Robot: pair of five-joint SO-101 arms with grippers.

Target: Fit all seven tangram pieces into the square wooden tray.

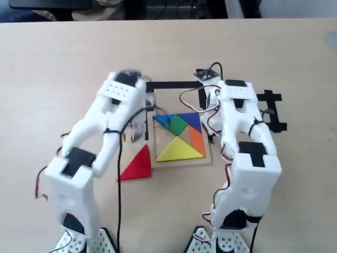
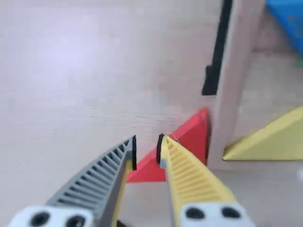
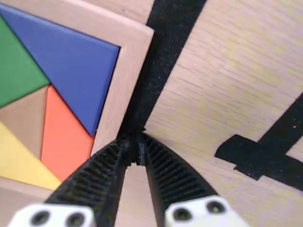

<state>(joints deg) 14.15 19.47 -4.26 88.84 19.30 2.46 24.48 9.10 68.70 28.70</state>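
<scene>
The left gripper (image 2: 146, 147) is held slightly parted over the red triangle (image 2: 191, 139), just beside the wooden tray (image 2: 234, 85) on the table (image 2: 71, 71); the right gripper (image 3: 137, 146) is clenched, empty.

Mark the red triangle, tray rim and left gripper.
red triangle (image 2: 191, 135), left wrist view, top face.
tray rim (image 2: 234, 85), left wrist view, outer wall.
left gripper (image 2: 147, 142), left wrist view, between fingertips.

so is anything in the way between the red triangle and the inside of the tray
Only the raised rim of the tray: the red triangle lies on the table outside it, one corner right at that rim, so it would likely need lifting over. Nothing visible stands between the left gripper and the triangle.
</scene>
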